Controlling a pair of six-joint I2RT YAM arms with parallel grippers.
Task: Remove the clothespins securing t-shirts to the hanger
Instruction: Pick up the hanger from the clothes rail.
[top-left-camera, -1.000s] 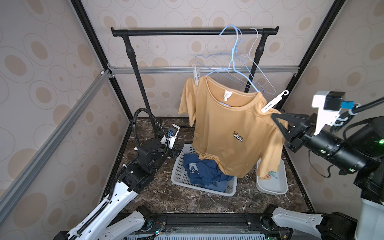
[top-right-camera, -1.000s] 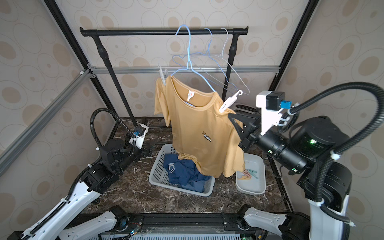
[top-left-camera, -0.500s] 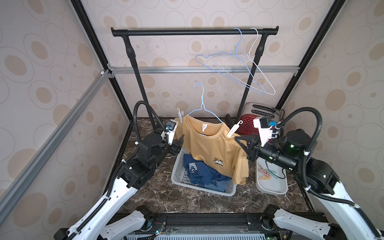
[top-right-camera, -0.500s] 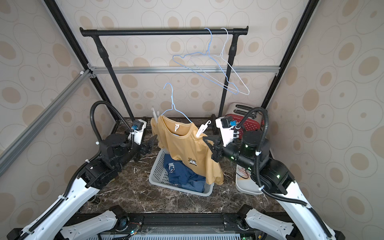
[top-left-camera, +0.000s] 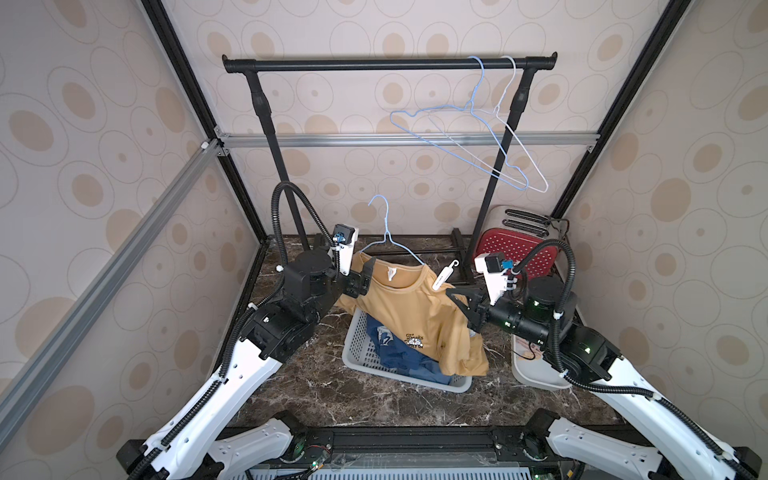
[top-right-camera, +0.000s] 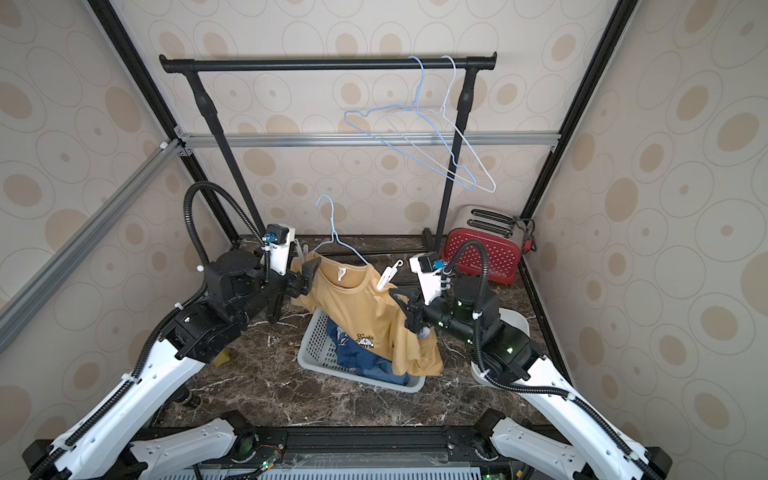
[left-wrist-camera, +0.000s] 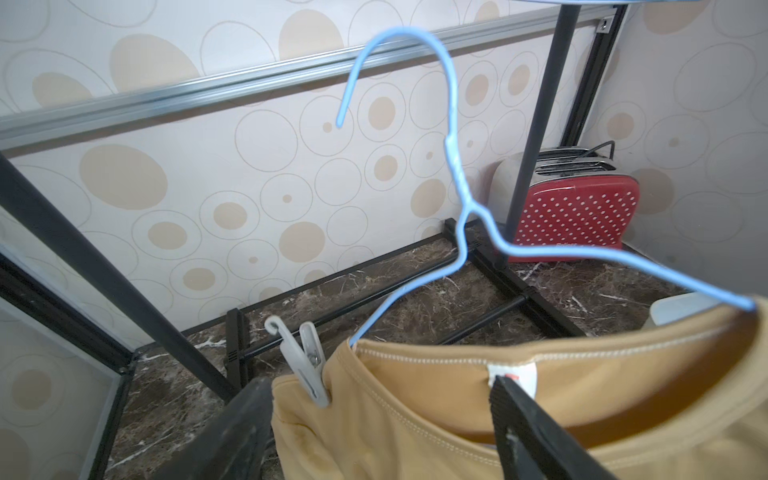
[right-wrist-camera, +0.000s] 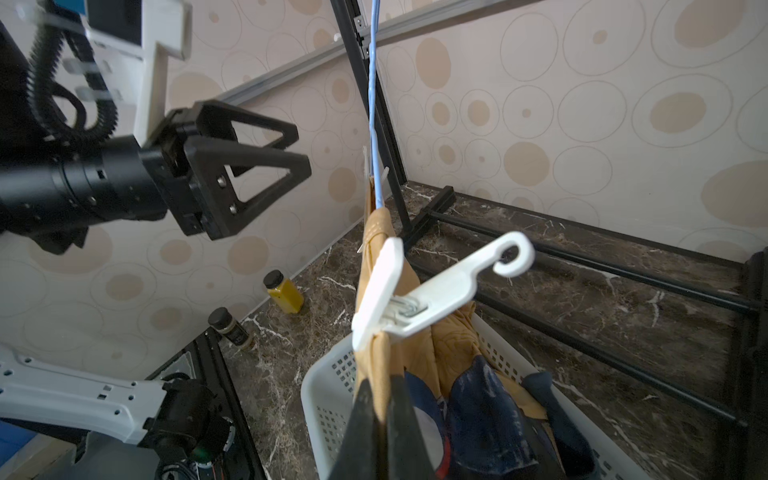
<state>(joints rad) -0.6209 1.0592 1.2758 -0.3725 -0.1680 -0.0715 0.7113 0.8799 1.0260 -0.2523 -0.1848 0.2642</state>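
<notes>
A mustard yellow t-shirt hangs on a blue wire hanger, held low over the basket. A white hook-tipped clothespin clips one shoulder. Just below it my right gripper is shut on the shirt's folded shoulder. A pale grey clothespin clips the other shoulder. My left gripper stands open, its fingers on either side of that shoulder and collar, the grey clothespin just inside one finger. A blue t-shirt lies in the basket, partly covered by the yellow one.
The white basket sits on the marble floor. A white tray lies under my right arm, and a red toaster stands behind it. Two bare hangers hang on the black rail. Two small bottles stand by the left wall.
The hanger with the yellow t-shirt has come off the rail and down to basket height, my right gripper still on its shoulder. My left gripper has closed in on the other shoulder.
</notes>
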